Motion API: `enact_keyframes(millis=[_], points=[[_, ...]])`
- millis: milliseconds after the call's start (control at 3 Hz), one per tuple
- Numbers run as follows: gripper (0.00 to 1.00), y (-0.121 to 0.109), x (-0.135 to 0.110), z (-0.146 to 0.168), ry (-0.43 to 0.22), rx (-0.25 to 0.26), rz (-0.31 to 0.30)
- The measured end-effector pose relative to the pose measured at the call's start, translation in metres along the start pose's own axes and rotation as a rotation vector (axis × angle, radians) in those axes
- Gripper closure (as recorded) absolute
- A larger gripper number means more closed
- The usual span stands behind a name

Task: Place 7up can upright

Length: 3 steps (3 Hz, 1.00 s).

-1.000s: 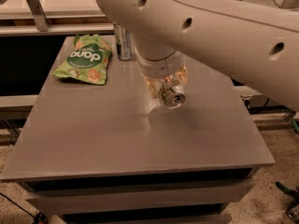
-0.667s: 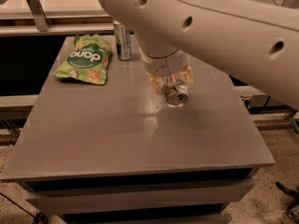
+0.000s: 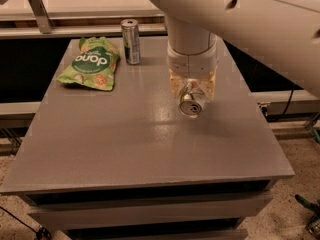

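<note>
On the right-centre of the grey table (image 3: pixel 125 144): that is where the work is. The top is broad, flat and bare across its whole near half, so there is room to set something down.

- Arm (image 3: pixel 240 14): a thick white limb that comes in from the upper right and drops its wrist straight down over the table. The vertical wrist suits lowering a load onto the surface, not sliding it.
- Chip bag (image 3: pixel 90 64): green, lying flat at the far left, well apart from the wrist. It plays no part in the task and is out of the path.
- Gripper (image 3: pixel 192 98): hangs under the wrist, low above the table. Its jaws are closed on the 7up can, one finger on each side of the body.
- Slim can (image 3: pixel 131 41): standing upright at the far edge, just beside the bag. It is not the one wanted.
- 7up can (image 3: pixel 190 108): clamped in the gripper with its silver top and pull tab facing the camera. It therefore looks tipped over toward the viewer and not upright. I cannot tell whether its lower side touches the table.

Judgement: the can is held by its body so that the wrist can rotate it. The base needs to point down before release, otherwise it will roll.
</note>
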<state>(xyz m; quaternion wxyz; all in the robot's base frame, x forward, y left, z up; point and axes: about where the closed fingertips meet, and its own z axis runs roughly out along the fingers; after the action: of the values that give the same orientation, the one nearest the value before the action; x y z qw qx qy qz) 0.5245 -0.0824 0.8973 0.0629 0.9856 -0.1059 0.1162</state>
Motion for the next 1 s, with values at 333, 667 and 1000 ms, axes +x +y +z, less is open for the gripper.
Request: enact_keyframes(millis=[333, 667, 1000], points=[[1.00, -0.0038, 0.0003, 0.0001, 0.002, 0.015, 0.000], [1.00, -0.0039, 0.0005, 0.0001, 0.003, 0.015, 0.000], [1.00, -0.0074, 0.0014, 0.0023, -0.046, -0.005, 0.071]])
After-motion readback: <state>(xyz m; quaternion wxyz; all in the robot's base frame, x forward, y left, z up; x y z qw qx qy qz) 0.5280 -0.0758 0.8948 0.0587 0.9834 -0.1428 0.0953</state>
